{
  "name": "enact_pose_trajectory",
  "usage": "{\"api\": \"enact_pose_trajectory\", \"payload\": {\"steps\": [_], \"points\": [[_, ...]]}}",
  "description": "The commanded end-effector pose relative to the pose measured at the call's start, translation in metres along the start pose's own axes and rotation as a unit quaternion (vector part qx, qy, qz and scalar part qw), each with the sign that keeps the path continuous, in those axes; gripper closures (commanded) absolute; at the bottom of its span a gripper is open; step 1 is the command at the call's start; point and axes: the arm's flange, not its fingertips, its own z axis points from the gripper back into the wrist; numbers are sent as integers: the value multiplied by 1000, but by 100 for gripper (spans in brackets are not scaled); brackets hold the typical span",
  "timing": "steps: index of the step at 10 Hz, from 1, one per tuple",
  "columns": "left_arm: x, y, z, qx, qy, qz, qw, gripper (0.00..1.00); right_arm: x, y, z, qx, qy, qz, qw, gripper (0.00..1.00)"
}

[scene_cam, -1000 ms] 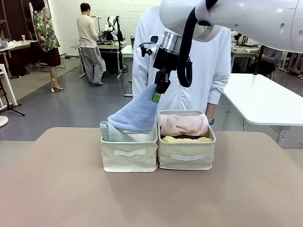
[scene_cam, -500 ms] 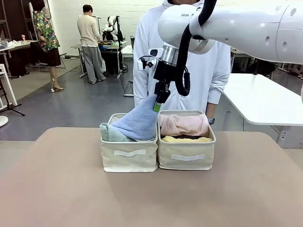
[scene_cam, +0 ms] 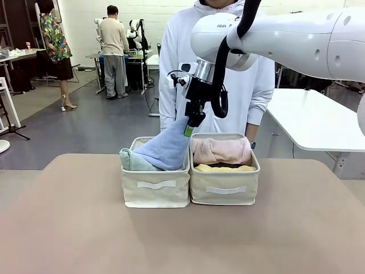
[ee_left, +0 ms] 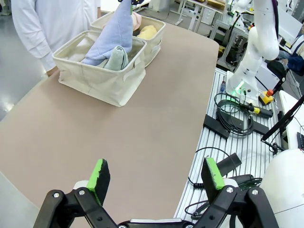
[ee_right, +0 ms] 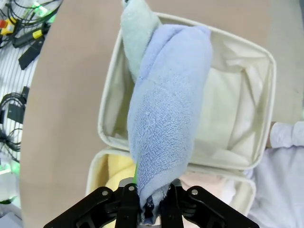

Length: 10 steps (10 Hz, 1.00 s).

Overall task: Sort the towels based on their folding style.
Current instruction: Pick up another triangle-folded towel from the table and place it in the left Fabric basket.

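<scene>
1. Blue towel (scene_cam: 165, 147), cone-folded, lowered over the last second from a higher hang; wide end now down in the left bin (scene_cam: 155, 191), narrow tip up and clamped in the right hand (scene_cam: 189, 129).
2. Sunk lower than a second ago, with the right arm swung slightly toward the left bin; judged as the placing step nearly done, release still to come.
3. Left hand (ee_left: 156, 176) parked well above the near tabletop (ee_left: 118, 128), fingers spread wide apart, holding nothing.
4. Green towel (scene_cam: 134, 161), also a cone, lying in the left bin under and just beside the blue one, touching it.
5. Seen from the right wrist: blue towel (ee_right: 166, 109) a plump terry cone, tapering into the pinched fingers; green towel (ee_right: 138, 33) beside it against the bin wall.
6. Right bin (scene_cam: 223, 191) touching the left bin, holding rolls: pink towel (scene_cam: 221, 150) on top, yellow towel (scene_cam: 224, 168) in front and below, something dark between them, not clear enough to name.
7. Cones left, rolls right: sorting judged all but finished once the tip is let go.
8. Person in a white top standing just behind the bins, hands not taking part.
</scene>
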Motion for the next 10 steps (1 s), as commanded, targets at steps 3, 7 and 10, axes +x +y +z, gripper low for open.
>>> {"api": "enact_pose_trajectory", "payload": {"steps": [3, 7, 10], "points": [[-1, 1, 1, 0, -8, -13, 1000, 0, -4, -9, -2, -67, 4, 14, 998, 88], [-1, 1, 1, 0, -8, -13, 1000, 0, 5, -38, -19, -95, 54, 18, 994, 88], [-1, 1, 1, 0, -8, -13, 1000, 0, 7, -47, -22, -115, 77, 17, 990, 88]]}}
